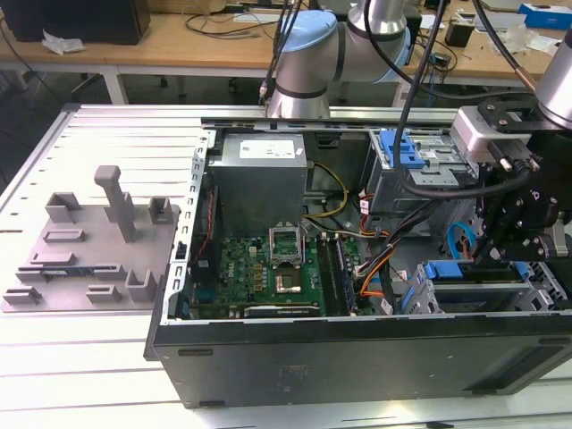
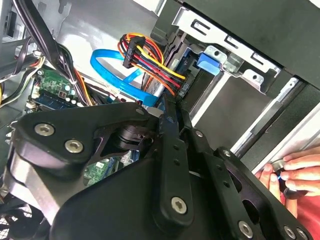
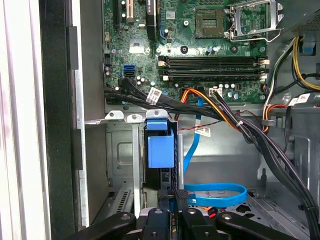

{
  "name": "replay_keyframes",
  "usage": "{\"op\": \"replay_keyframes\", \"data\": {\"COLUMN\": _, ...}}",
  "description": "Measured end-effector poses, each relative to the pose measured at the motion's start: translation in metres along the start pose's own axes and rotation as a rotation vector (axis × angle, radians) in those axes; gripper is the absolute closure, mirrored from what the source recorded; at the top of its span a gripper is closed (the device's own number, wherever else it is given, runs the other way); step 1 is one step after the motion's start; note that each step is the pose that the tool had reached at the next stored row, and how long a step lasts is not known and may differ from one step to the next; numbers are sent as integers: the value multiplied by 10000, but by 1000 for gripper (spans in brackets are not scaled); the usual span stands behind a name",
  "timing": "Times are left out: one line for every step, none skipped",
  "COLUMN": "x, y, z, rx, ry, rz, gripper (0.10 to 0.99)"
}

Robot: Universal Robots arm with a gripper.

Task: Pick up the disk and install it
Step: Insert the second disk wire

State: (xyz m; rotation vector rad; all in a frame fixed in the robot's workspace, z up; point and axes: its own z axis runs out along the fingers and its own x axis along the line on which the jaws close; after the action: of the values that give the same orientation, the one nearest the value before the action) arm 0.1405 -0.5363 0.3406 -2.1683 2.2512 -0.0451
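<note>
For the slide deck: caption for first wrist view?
Tool above the drive bay, its blue latch and motherboard beyond.

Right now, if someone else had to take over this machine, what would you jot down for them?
The gripper is down inside the open black computer case, right at the grey metal drive bay. Its jaws are nearly closed, but whether they grip anything cannot be judged.
The disk, a silver-grey hard drive in blue plastic rails, stands edge-on in that bay, just ahead of the gripper.
Done: the disk is in the bay.
Left: full seating is unconfirmed.
Caution: a person's hands are just beyond the case's edge.
</note>
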Motion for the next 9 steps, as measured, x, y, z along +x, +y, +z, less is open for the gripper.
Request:
{"op": "replay_keyframes", "data": {"x": 0, "y": 0, "z": 5, "rx": 0, "ry": 0, "rz": 0, "gripper": 925}}
{"op": "replay_keyframes", "data": {"x": 1, "y": 0, "z": 9, "rx": 0, "ry": 1, "rz": 0, "gripper": 925}}
{"op": "replay_keyframes", "data": {"x": 1, "y": 1, "z": 17, "rx": -1, "ry": 1, "rz": 0, "gripper": 925}}
{"op": "replay_keyframes", "data": {"x": 1, "y": 1, "z": 21, "rx": 0, "ry": 2, "rz": 0, "gripper": 925}}
{"op": "replay_keyframes", "data": {"x": 1, "y": 1, "z": 22, "rx": 0, "ry": 2, "rz": 0, "gripper": 925}}
{"op": "replay_keyframes", "data": {"x": 1, "y": 1, "z": 24, "rx": -1, "ry": 1, "rz": 0, "gripper": 925}}
{"op": "replay_keyframes", "data": {"x": 1, "y": 0, "z": 23, "rx": 0, "ry": -1, "rz": 0, "gripper": 925}}
{"op": "replay_keyframes", "data": {"x": 0, "y": 0, "z": 15, "rx": -1, "ry": -13, "rz": 1, "gripper": 925}}
{"op": "replay_keyframes", "data": {"x": 1, "y": -1, "z": -23, "rx": 0, "ry": -7, "rz": 1, "gripper": 851}}
